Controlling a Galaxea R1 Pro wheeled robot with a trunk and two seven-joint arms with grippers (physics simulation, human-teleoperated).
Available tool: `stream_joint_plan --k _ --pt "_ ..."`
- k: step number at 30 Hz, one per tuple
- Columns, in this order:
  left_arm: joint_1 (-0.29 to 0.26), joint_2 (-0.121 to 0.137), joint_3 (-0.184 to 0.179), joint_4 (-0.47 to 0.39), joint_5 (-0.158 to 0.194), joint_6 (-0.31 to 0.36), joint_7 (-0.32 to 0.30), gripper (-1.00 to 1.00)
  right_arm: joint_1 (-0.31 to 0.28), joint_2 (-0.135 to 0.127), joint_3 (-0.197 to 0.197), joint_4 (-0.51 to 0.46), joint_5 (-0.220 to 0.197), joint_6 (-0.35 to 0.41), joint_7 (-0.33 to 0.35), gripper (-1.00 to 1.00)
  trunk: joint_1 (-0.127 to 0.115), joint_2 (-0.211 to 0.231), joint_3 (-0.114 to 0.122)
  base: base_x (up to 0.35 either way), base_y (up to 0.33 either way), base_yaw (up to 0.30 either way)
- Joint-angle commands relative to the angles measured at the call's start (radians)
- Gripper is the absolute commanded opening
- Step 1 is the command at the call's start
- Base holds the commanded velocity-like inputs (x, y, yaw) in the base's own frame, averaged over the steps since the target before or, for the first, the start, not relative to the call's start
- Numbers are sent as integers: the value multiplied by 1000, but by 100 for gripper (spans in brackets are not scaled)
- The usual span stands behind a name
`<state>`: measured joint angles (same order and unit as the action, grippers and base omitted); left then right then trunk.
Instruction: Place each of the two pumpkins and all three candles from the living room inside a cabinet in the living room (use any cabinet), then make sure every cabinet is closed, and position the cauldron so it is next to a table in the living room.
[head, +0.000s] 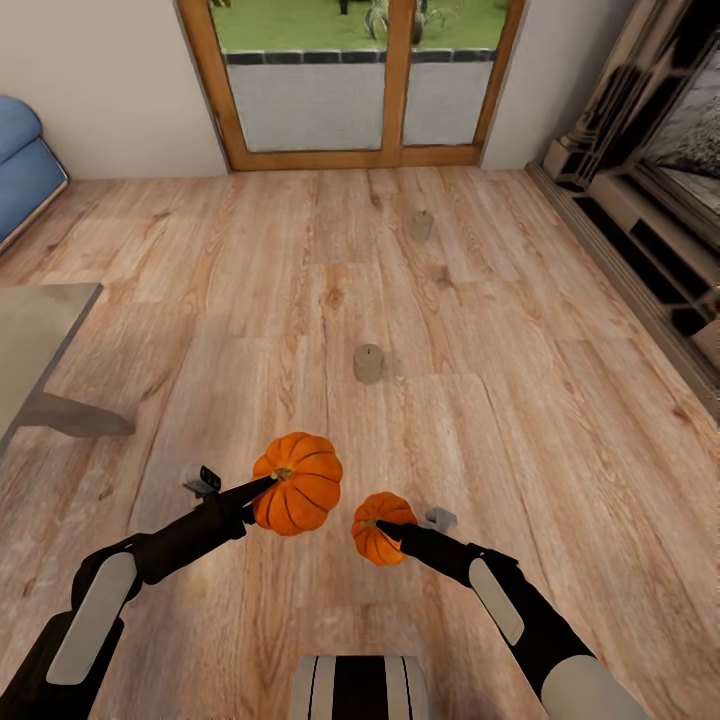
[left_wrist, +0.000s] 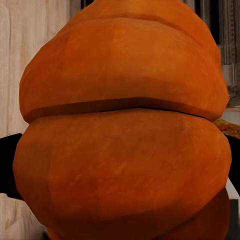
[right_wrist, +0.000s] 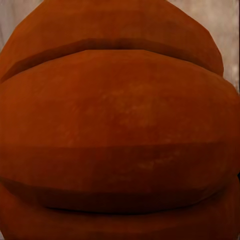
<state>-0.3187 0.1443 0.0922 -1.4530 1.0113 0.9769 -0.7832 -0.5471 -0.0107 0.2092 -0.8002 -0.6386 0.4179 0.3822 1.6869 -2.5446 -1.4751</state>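
Two orange pumpkins sit at the ends of the robot's arms in the head view: the larger pumpkin (head: 298, 483) at the left gripper (head: 262, 487) and the smaller pumpkin (head: 380, 527) at the right gripper (head: 385, 527), both held above the light wood-plank floor (head: 520, 420) and just beside each other. Each gripper's dark finger lies across its pumpkin near the stem, so the fingers appear clamped on the fruit, though the far sides are hidden. Farther out on the planks stand two stubby beige candles, the nearer candle (head: 368, 363) well apart from the farther candle (head: 422, 226), both upright cylinders. A corner of the grey table (head: 40, 330) with a slab leg shows at the left, the blue sofa (head: 25, 165) beyond it, wood-framed glass doors (head: 365, 80) at the back, and the ornate fireplace (head: 650, 190) along the right. In the left wrist view the larger pumpkin (left_wrist: 125, 130) is pressed close, its ribs smooth, rounded and matte, with a black finger (left_wrist: 10, 165) touching its flank. In the right wrist view the smaller pumpkin (right_wrist: 120, 125) shows broad, darker-orange ribs with shallow creases between them.
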Motion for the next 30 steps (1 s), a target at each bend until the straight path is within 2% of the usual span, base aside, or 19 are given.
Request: stream_joint_plan --k 1,8,18,23,30 --pt "0 0 1 -1 4 6 -3 -100 -1 -1 3 -1 -8 4 -1 -100 0 0 0 -145 -215 -27" --pt "0 1 1 -1 3 6 -1 -100 -1 -1 3 -1 -9 4 0 -100 0 0 0 -63 -223 -7" --pt "0 1 3 -1 4 8 -1 -100 -1 -2 2 -1 -14 5 0 -100 0 0 0 -2 -23 0" --pt "0 1 3 -1 4 8 -1 -100 -1 -2 -44 -1 -14 5 11 -100 0 0 2 0 0 -58" --pt "0 1 3 -3 4 8 -1 -100 -1 -11 -55 -1 -12 7 45 -100 0 0 10 0 0 -168"
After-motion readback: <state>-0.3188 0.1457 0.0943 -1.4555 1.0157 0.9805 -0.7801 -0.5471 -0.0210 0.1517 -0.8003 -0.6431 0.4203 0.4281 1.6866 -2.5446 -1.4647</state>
